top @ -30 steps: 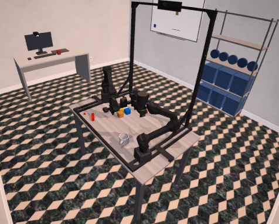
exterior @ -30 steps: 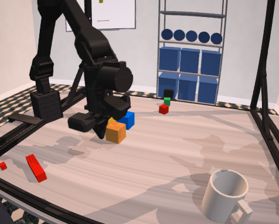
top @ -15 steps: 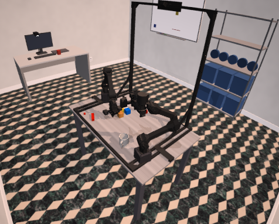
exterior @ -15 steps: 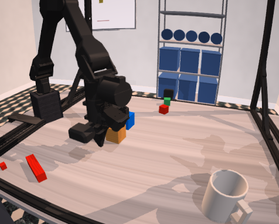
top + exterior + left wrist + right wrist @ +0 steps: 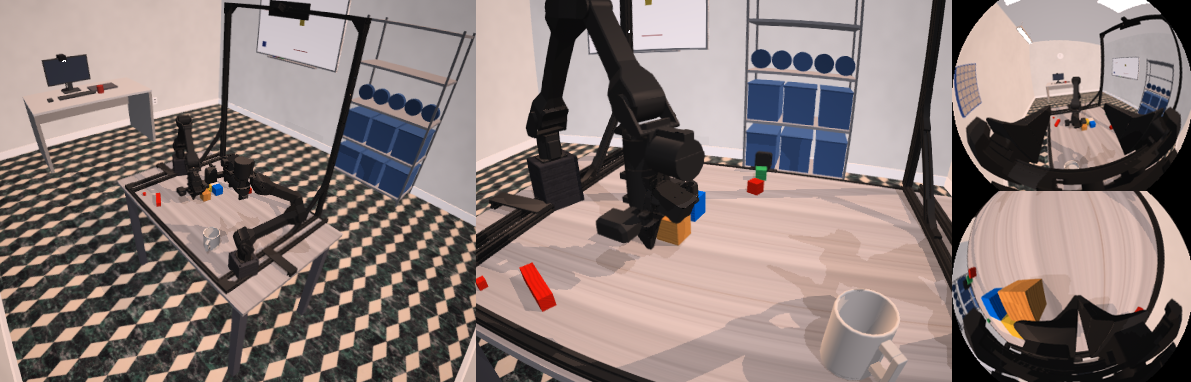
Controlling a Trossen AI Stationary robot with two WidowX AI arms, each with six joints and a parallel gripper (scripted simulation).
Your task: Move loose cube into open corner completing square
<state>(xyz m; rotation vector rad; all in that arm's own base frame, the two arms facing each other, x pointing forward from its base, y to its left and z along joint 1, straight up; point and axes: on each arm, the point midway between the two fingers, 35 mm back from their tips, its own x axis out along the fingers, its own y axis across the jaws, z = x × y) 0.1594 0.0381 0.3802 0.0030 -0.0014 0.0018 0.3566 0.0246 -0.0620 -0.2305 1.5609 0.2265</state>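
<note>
In the exterior view, with the orange cube as landmark, a small red cube (image 5: pixel 144 193) (image 5: pixel 481 283) (image 5: pixel 1054 118) lies far left, then a long red block (image 5: pixel 158 199) (image 5: pixel 537 286) (image 5: pixel 1057 123). The right claw (image 5: pixel 194 196) (image 5: pixel 649 245) (image 5: pixel 1077 298) is low, just left of the orange cube (image 5: pixel 206 195) (image 5: pixel 676 230) (image 5: pixel 1084 127) (image 5: pixel 1020 295), its fingers together on nothing. The yellow cube (image 5: pixel 210 187) (image 5: pixel 1088 121) (image 5: pixel 1011 325) is close behind the orange one, and the blue cube (image 5: pixel 217 189) (image 5: pixel 700 205) (image 5: pixel 1093 124) (image 5: pixel 991 303) just behind and right. I cannot tell whether their faces touch, nor which cube is the loose one. Well beyond the orange cube are a red cube (image 5: pixel 755 186) (image 5: pixel 972 272) and a green cube (image 5: pixel 761 172). The mug (image 5: pixel 211 240) (image 5: pixel 858 335) stands to its front right. The left claw (image 5: pixel 1077 107) is apart and empty.
</note>
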